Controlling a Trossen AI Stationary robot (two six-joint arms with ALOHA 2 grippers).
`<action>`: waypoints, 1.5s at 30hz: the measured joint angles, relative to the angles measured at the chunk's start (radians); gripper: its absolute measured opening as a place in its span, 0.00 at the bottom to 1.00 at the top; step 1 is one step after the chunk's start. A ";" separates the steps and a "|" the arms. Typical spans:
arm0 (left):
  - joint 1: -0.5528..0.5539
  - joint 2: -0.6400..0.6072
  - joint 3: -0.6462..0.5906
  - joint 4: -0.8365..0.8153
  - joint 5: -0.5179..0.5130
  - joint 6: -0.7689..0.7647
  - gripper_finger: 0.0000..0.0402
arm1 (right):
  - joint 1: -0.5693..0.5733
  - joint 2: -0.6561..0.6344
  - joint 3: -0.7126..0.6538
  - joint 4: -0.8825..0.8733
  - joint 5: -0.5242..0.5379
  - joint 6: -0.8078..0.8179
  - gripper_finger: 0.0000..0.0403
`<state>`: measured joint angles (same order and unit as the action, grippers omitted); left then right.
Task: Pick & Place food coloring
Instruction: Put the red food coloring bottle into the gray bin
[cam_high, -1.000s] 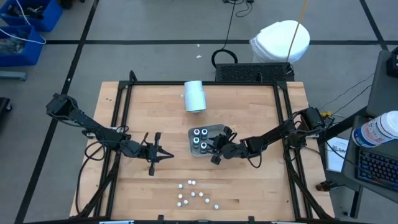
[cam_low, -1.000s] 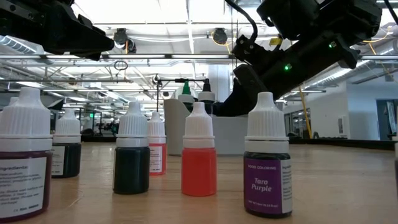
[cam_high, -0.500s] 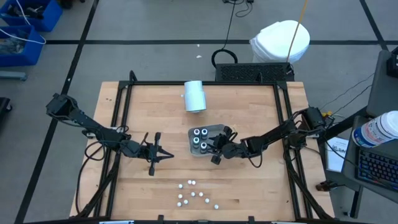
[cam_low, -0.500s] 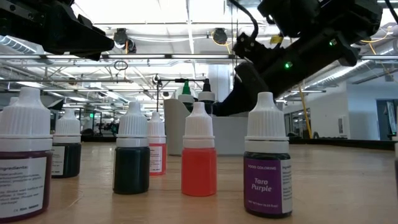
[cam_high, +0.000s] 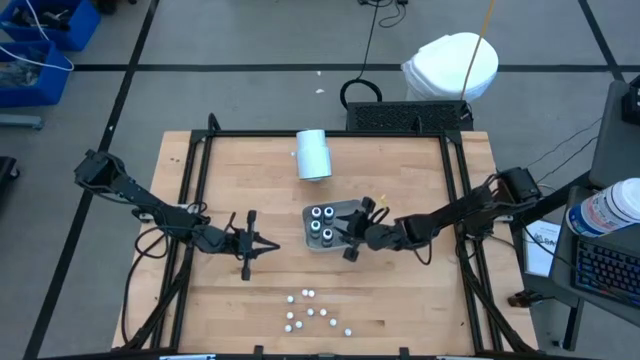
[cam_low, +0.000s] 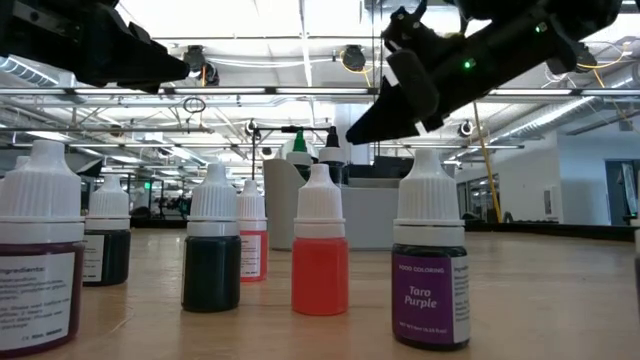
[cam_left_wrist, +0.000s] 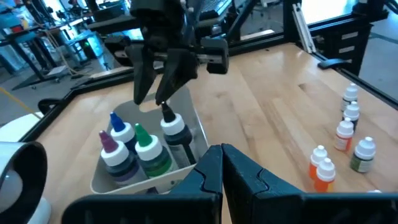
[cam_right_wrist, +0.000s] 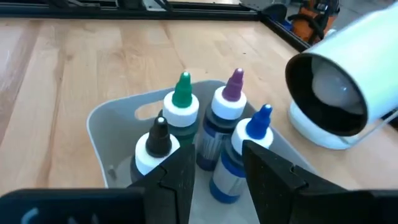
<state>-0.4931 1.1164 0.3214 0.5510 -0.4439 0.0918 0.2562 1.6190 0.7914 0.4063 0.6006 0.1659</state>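
Right tool (cam_high: 352, 234) sits over the near edge of the grey tray (cam_high: 345, 205), fingers apart, nothing between them. In the left wrist view it hangs just above the black-tipped bottle (cam_left_wrist: 175, 130), tips clear of the cap. Four dark bottles stand in the tray: black-tipped, green-tipped bottle (cam_right_wrist: 182, 99), purple-tipped bottle (cam_right_wrist: 231, 96), blue-tipped bottle (cam_right_wrist: 252, 134), packed close, touching or nearly so.

Left tool (cam_high: 250, 246) waits left of the tray, fingers together, empty.

Remaining small bottles (cam_high: 312, 312) stand loose near the front edge of the table (cam_high: 400, 310), well apart from the tray. White lamp stands on its base behind the tray.

Step looks like release and retreat from the tray, or a regrasp; cannot tell which. To do it well:
- lift straight up before going sideways, since the neighbours are tight and a swept finger could tip them;
- keep the fingers apart until clear of the caps;
- for the next pick from the front cluster, come down vertically on one cap and choose an outer bottle first, as they stand close and light bottles probably topple easily.
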 joint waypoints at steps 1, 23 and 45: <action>0.000 0.000 0.000 0.000 -0.001 0.000 0.02 | 0.000 -0.010 0.000 -0.010 0.000 -0.011 0.31; 0.000 0.000 0.000 -0.002 -0.048 -0.061 0.02 | 0.043 -0.269 -0.002 -0.266 -0.342 -0.340 0.01; -0.028 0.114 0.000 0.066 0.052 -0.323 0.02 | 0.236 -0.694 -0.589 0.320 -0.341 -0.321 0.00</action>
<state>-0.5206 1.2304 0.3214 0.6166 -0.3919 -0.2313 0.4917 0.9247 0.2024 0.7268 0.2596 -0.1546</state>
